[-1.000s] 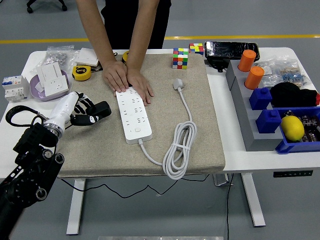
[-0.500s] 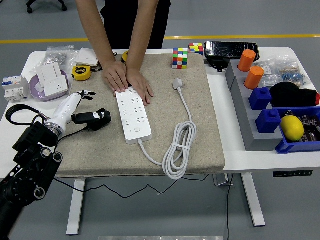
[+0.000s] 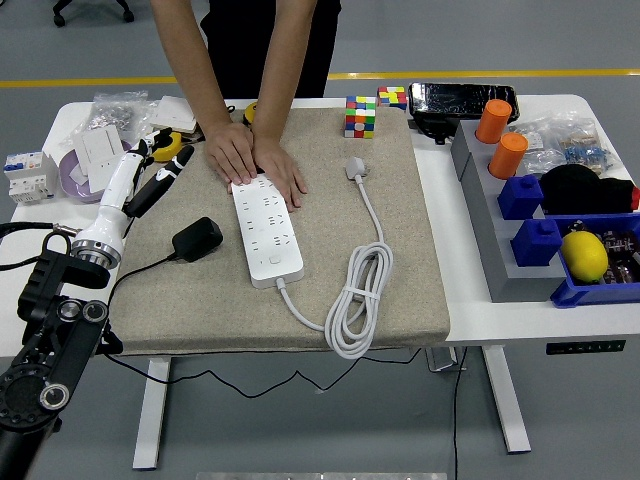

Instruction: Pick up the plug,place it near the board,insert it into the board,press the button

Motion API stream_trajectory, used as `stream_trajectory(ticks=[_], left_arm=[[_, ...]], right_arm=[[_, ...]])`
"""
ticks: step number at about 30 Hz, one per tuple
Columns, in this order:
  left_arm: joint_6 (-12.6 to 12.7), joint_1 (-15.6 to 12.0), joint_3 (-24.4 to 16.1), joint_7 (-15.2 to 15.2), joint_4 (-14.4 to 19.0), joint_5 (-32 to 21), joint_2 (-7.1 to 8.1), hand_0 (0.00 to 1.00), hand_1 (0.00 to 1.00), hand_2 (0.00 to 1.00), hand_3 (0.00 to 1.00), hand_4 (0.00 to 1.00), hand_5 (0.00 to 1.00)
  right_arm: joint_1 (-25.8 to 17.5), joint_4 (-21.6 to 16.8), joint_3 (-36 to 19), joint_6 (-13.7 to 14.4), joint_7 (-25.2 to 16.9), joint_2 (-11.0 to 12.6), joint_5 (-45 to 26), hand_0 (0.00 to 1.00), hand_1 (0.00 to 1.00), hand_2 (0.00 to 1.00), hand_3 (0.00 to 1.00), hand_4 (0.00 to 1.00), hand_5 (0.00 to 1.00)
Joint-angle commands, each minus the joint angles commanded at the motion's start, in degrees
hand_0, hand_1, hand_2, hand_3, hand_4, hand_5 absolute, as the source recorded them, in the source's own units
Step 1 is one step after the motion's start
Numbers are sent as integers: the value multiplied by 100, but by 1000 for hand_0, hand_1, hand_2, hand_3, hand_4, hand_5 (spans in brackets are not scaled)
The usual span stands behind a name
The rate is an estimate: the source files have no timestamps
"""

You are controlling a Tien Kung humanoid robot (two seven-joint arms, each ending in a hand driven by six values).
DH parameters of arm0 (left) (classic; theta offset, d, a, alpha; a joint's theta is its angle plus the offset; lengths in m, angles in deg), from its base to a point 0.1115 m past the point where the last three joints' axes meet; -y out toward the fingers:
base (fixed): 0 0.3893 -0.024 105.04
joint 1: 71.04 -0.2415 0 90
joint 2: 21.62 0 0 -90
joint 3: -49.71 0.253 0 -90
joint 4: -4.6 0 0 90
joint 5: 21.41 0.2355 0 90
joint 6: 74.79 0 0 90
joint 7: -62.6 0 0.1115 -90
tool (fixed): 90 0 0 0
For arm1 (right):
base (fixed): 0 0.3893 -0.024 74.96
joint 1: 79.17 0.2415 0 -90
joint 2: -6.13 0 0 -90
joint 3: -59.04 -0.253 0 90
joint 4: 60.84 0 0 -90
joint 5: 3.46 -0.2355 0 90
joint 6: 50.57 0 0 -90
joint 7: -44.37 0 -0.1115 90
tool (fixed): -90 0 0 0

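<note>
Since the earlier frame the left hand has swung up and away toward the table's far-left side, and the black plug it was carrying now lies alone on the beige mat, just left of the white power strip. That hand hangs near the yellow tape measure with its fingers loosely extended and nothing in them. The right hand is out of view.

A person's two hands press flat on the far end of the power strip, pinning it down.

The plug looks like a small rigid adapter block, light and hard-shelled, with a thin black cord trailing off the mat's near-left edge. Its smooth casing could slip, so a pinch across the two broad side faces seems the safest hold, keeping the prong side free and letting the cord drag behind without tugging.
</note>
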Motion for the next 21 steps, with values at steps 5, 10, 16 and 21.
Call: stream_trajectory(ticks=[5, 10, 16, 21], left_arm=[[63, -346, -127, 154, 381, -1004, -86, 840, 919, 880, 874, 998, 998], [62, -448, -214, 171, 432, -1120, -86, 801, 867, 833, 840, 998, 998], [6, -455, -281, 123, 428, -1052, -86, 781, 845, 800, 810, 998, 998], [-19, -461, -349, 83, 440, -948, -86, 749, 810, 775, 778, 998, 994]], right_arm=[[7, 0, 41, -13, -2, -7, 50, 817, 744, 740, 757, 998, 796], [3, 0, 27, -30, 9, -12, 120, 818, 744, 740, 757, 998, 796], [54, 0, 35, -19, -16, 2, 108, 818, 744, 740, 757, 998, 796], [40, 0, 1, -25, 1, -16, 143, 818, 744, 740, 757, 998, 796]])
